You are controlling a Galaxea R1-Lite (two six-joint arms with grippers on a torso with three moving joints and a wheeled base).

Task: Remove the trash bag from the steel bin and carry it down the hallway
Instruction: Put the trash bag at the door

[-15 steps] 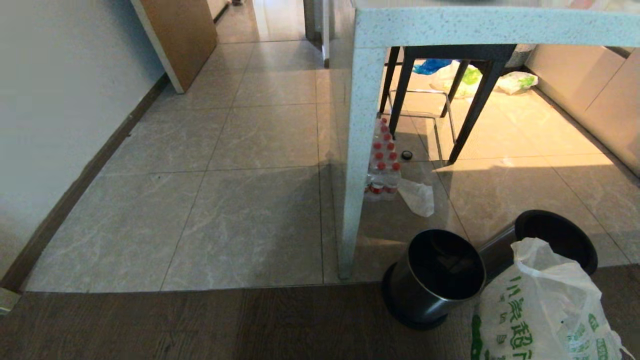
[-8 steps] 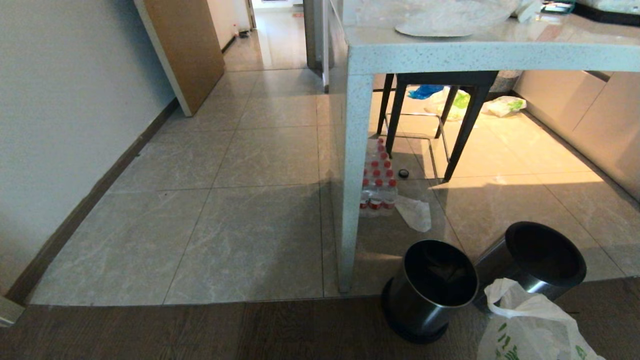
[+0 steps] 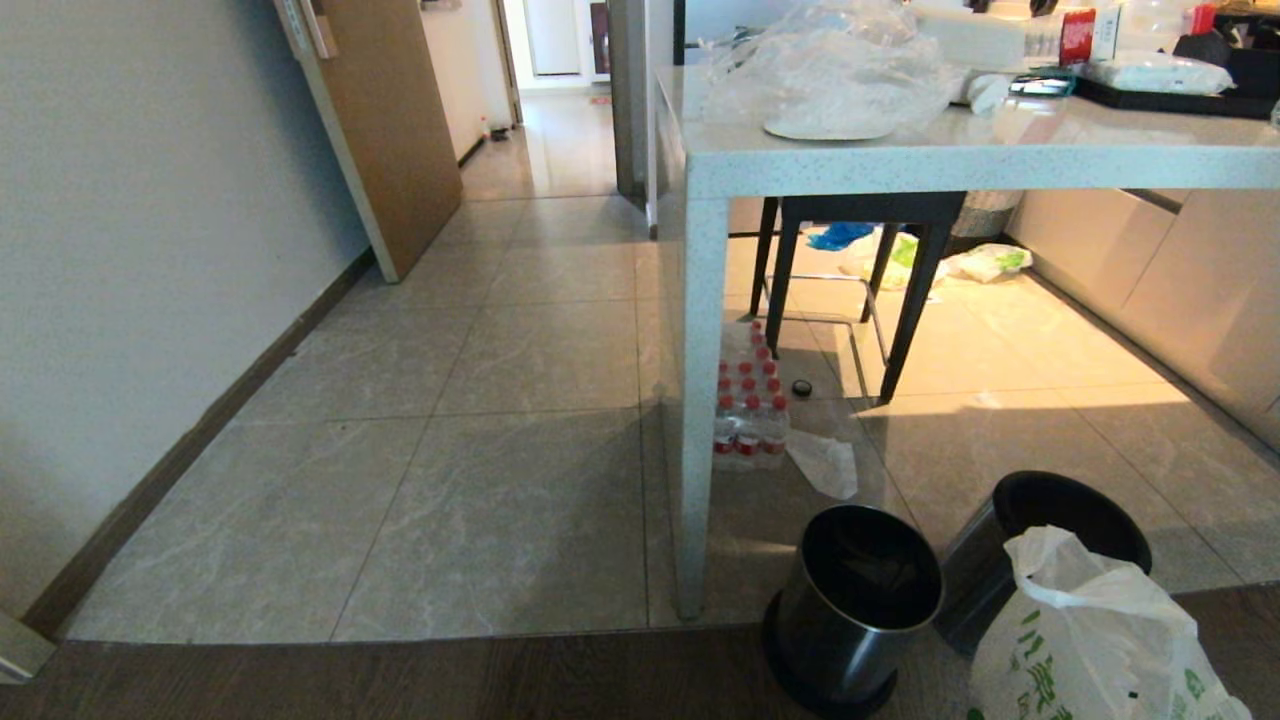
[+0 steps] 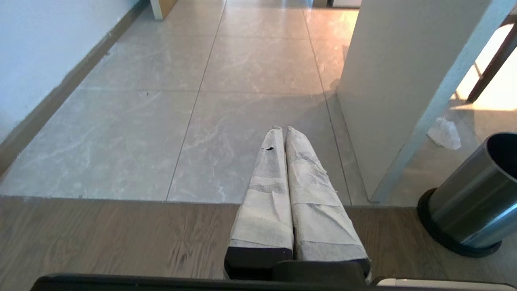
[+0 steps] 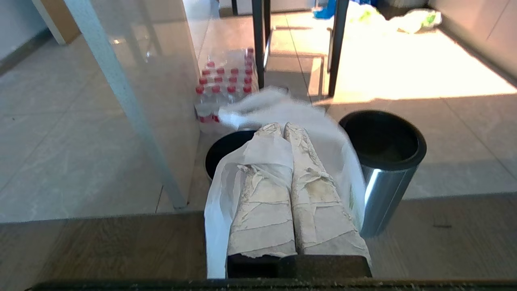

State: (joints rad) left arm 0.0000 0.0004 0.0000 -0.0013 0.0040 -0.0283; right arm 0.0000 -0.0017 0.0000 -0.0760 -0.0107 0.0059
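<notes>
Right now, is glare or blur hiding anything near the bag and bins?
Head view: sun patch on the glossy tiles beyond the two round steel bins, both readable. Right wrist view: the same patch is washed out; the thin white green-printed trash bag, draped over the right gripper, smears at its edge. Left wrist view: even light, left gripper sharp.

Trash bag (image 3: 1095,640): thin translucent white plastic, green printed characters, bulging, out of the bin at the head view's lower right; its loop handle draped over the right hand (image 5: 282,127), whose fingers were pressed together. Steel bin (image 3: 1040,550): shiny round cylinder, wide black rim, upright, dark inside, just behind the bag. Hallway (image 3: 560,150): glossy grey-beige tiles running past the open door, far back.
</notes>
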